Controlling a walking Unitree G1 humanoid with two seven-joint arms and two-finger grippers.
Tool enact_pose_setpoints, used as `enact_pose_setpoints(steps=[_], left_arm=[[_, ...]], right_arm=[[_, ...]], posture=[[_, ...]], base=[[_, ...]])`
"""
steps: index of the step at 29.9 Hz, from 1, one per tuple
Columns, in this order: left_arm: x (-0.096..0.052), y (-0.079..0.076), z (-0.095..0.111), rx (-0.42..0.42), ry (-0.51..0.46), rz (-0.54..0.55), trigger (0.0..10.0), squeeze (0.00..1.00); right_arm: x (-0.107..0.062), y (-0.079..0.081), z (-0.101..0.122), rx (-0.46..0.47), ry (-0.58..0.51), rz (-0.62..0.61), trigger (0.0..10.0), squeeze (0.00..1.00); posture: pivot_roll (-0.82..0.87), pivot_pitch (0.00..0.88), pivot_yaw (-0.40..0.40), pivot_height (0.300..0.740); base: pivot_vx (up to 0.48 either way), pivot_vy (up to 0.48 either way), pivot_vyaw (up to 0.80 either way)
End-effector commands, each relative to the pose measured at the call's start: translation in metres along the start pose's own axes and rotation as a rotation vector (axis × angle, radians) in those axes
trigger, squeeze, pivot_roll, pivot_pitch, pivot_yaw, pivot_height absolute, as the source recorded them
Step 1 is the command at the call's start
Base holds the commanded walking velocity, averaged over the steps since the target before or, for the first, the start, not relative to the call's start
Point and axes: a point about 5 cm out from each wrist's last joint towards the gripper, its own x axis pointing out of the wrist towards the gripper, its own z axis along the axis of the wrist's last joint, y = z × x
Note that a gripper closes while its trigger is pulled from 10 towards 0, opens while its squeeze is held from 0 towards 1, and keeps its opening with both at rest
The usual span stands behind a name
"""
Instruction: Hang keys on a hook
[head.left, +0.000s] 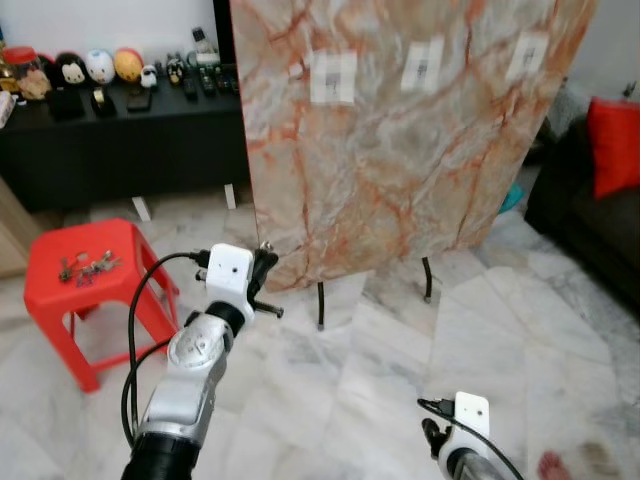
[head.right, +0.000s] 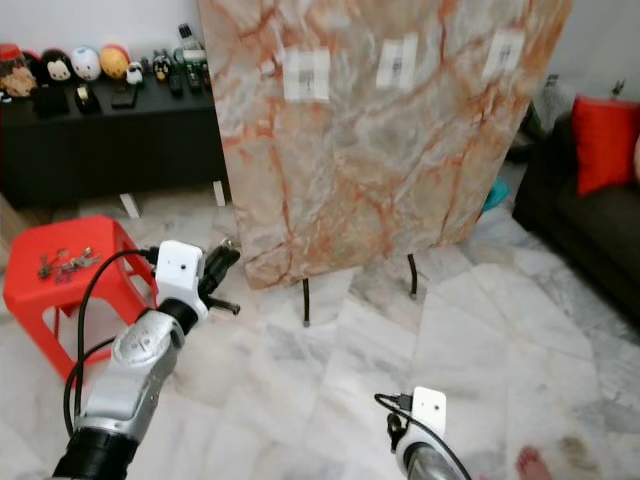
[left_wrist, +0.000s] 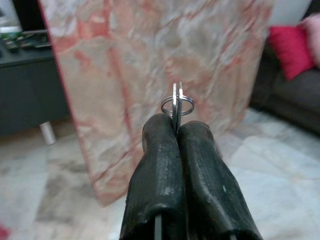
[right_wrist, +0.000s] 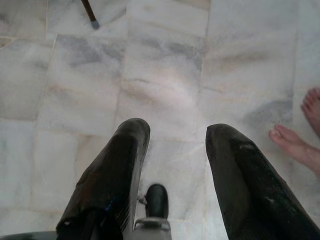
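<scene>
My left gripper (left_wrist: 177, 127) is shut on a silver key ring (left_wrist: 177, 104) that sticks out past its fingertips. It is raised in front of the lower left corner of a tall marble-patterned board (head.left: 400, 150). High on the board sit three white hook plates: left (head.left: 334, 77), middle (head.left: 422, 62) and right (head.left: 527, 55). In the left eye view the left gripper (head.left: 266, 272) is well below those plates. My right gripper (right_wrist: 177, 134) hangs low, open and holding nothing, pointing at the marble floor (right_wrist: 165, 75).
A red plastic stool (head.left: 60, 300) at the left carries more keys (head.left: 88, 267). A black cabinet (head.left: 120, 150) with small figures stands behind it. A dark sofa with a red cushion (head.left: 612, 145) is at the right. The board's thin black legs (head.left: 321, 305) stand ahead. A person's bare foot (right_wrist: 295, 145) is near my right gripper.
</scene>
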Motion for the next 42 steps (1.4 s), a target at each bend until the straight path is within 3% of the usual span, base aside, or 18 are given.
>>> enact_pose_setpoints(steps=[1,13,22,42], left_arm=[[-0.0026,0.0042,0.0012,0.006,-0.011,0.012,10.0,0.00],[-0.0014,0.0010,0.0019,0.006,-0.005,-0.003,10.0,0.00],[-0.0021,0.0003,0.0004,0.012,0.001,-0.003,10.0,0.00],[-0.0019,-0.0013,0.0005,0.012,0.002,-0.005,10.0,0.00]], right_arm=[[0.0006,0.0024,0.0021,-0.004,-0.007,0.001,10.0,0.00],[0.0010,0.0019,0.0052,0.003,-0.019,0.000,10.0,0.00],[0.0007,-0.0002,0.0038,0.004,-0.009,-0.003,10.0,0.00],[0.0007,0.0015,0.0036,0.001,-0.013,0.007,10.0,0.00]], posture=[[0.09,0.000,-0.072,0.740],[0.09,0.000,-0.072,0.740],[0.09,0.000,-0.072,0.740],[0.09,0.000,-0.074,0.740]], base=[[0.000,0.000,0.00],[0.000,0.000,0.00],[0.253,0.000,-0.49],[0.280,0.000,0.00]])
